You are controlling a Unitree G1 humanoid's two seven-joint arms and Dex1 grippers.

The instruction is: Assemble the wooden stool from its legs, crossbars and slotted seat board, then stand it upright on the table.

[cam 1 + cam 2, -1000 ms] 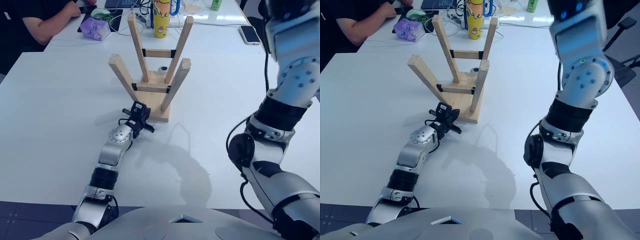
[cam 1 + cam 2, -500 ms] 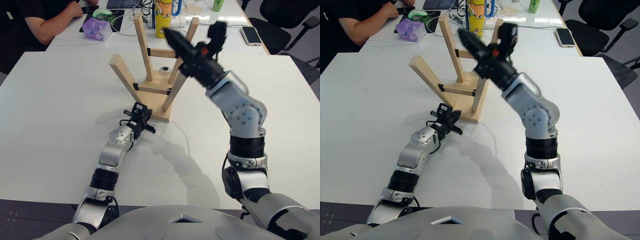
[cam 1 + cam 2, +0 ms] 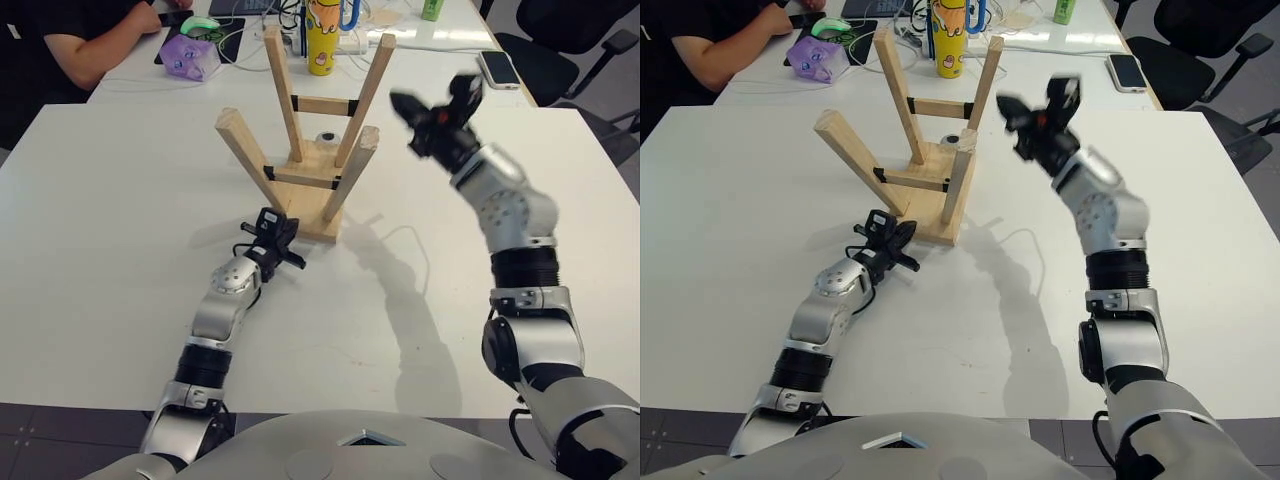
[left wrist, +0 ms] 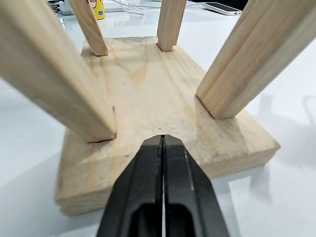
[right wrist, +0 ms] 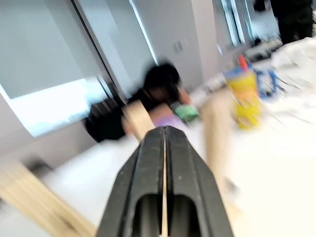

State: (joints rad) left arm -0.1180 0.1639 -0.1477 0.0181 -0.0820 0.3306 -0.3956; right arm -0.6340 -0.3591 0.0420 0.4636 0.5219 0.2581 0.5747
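The right gripper [image 3: 400, 100] has swung in from high up, passed across the upturned legs half a second ago, and now sits drawn back off to their side. The wooden stool [image 3: 310, 165] has not shifted through any of it, so the pass took hold of nothing. The stool stands inverted on the worktop [image 3: 120, 200] with its slotted seat board [image 4: 148, 84] flat down, four legs pointing up and the crossbars [image 3: 318, 105] seated between them. Assembly looks finished, and what remains, by my reading, is turning it upright. The right arm is bent at the elbow with the forearm lifted clear of the worktop. Its gripper has the fingers pressed together on nothing and points toward the far right leg [image 3: 368, 80], level with the upper crossbar and apart from the wood. The left arm has barely moved – it lies stretched forward and low along the worktop. The left gripper [image 4: 163, 143] also has its fingers together and holds nothing. Its tip is right at the near edge of the seat board, between the two near legs; whether it touches the board I cannot tell. Neither arm has a hold yet for the flip.
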